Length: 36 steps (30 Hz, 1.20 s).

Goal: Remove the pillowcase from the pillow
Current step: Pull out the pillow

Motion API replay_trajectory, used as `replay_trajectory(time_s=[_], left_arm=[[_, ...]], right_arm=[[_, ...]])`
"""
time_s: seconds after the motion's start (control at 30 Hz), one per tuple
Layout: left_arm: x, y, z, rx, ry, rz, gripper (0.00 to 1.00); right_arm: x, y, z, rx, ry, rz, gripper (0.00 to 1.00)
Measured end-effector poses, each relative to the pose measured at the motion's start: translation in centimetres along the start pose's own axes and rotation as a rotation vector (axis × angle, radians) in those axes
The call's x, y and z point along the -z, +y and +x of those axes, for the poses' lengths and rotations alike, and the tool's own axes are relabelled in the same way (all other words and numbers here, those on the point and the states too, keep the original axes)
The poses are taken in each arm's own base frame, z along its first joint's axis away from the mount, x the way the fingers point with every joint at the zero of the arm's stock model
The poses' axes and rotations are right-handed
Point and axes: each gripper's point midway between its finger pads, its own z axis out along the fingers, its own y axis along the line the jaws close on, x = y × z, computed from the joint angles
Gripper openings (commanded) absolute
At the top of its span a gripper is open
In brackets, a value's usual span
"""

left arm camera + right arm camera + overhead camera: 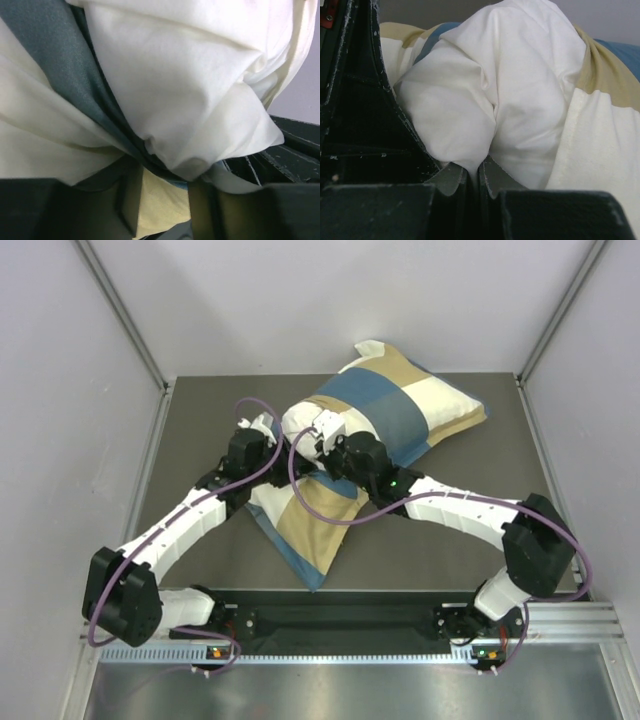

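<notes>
Tabletop [190,425] carries the pillow [298,418] toward its far edge, right of centre, mostly inside the pillowcase [410,410]. Slack end of the cover trails toward the near edge, so I'd call it partly off. Only the pillow's white left end pokes out. My right jaws are pinched tight on that bare white end, probably as the anchor so the pillow doesn't travel with the cover. My left jaws stand apart with the cover's blue edge and cream cloth bunched between them; can't tell if they bite. Likely next: pull the cover away.
</notes>
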Motion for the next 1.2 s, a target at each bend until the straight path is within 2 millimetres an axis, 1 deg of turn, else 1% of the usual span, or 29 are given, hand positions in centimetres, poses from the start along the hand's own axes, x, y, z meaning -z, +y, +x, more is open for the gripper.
replay_trajectory(time_s=[0.03, 0.1, 0.13, 0.17, 0.2, 0.3, 0.47, 0.57, 0.6, 0.67, 0.73, 0.77, 0.87, 0.97, 1.2], left_arm=[[-0.1, -0.1, 0.1, -0.007, -0.002, -0.002, 0.21], [-0.1, -0.4, 0.3, -0.024, -0.009, -0.002, 0.12], [-0.1, -0.6, 0.5, -0.035, -0.015, -0.002, 0.03], [-0.1, -0.6, 0.7, -0.043, -0.023, -0.005, 0.0], [0.1, -0.7, 0.8, -0.054, -0.036, -0.004, 0.0], [0.7, -0.2, 0.9, -0.07, -0.098, -0.018, 0.0], [2.0, 0.8, 0.3, -0.06, -0.231, -0.035, 0.0], [2.8, 1.2, 0.3, -0.051, -0.277, -0.037, 0.0], [3.1, 1.3, 0.4, -0.046, -0.288, -0.034, 0.0], [4.1, 0.9, 0.9, -0.047, -0.29, -0.007, 0.0], [5.0, 0.5, 1.3, -0.048, -0.294, 0.021, 0.0], [5.1, 0.5, 1.5, -0.049, -0.292, 0.024, 0.0], [5.6, 1.1, 2.1, -0.042, -0.289, 0.025, 0.0], [6.1, 1.2, 2.3, -0.044, -0.293, 0.035, 0.0], [5.8, 2.4, 3.6, -0.029, -0.28, 0.039, 0.0]], right_arm=[[0.0, 0.0, 0.1, 0.001, 0.002, 0.004, 0.0], [0.1, -0.1, 0.3, 0.004, 0.013, 0.022, 0.0], [0.1, -0.2, 0.4, 0.006, 0.018, 0.035, 0.0], [0.1, -0.2, 0.5, 0.008, 0.025, 0.045, 0.0], [0.0, -0.4, 0.7, 0.01, 0.037, 0.059, 0.0], [-0.8, -0.1, 0.7, 0.014, 0.065, 0.073, 0.0], [-2.6, 0.8, 0.5, -0.023, 0.124, 0.062, 0.0], [-3.3, 1.3, 0.4, -0.058, 0.161, 0.048, 0.0], [-3.6, 1.2, 0.5, -0.063, 0.178, 0.055, 0.0], [-4.4, 0.2, 0.6, -0.067, 0.199, 0.103, 0.0], [-5.1, -1.2, 1.6, -0.083, 0.237, 0.14, 0.0], [-5.3, -1.4, 1.9, -0.094, 0.252, 0.147, 0.0], [-5.4, -1.5, 2.1, -0.117, 0.273, 0.151, 0.0], [-5.4, -1.6, 2.3, -0.136, 0.28, 0.149, 0.0], [-5.7, -2.5, 2.4, -0.206, 0.333, 0.121, 0.0]])
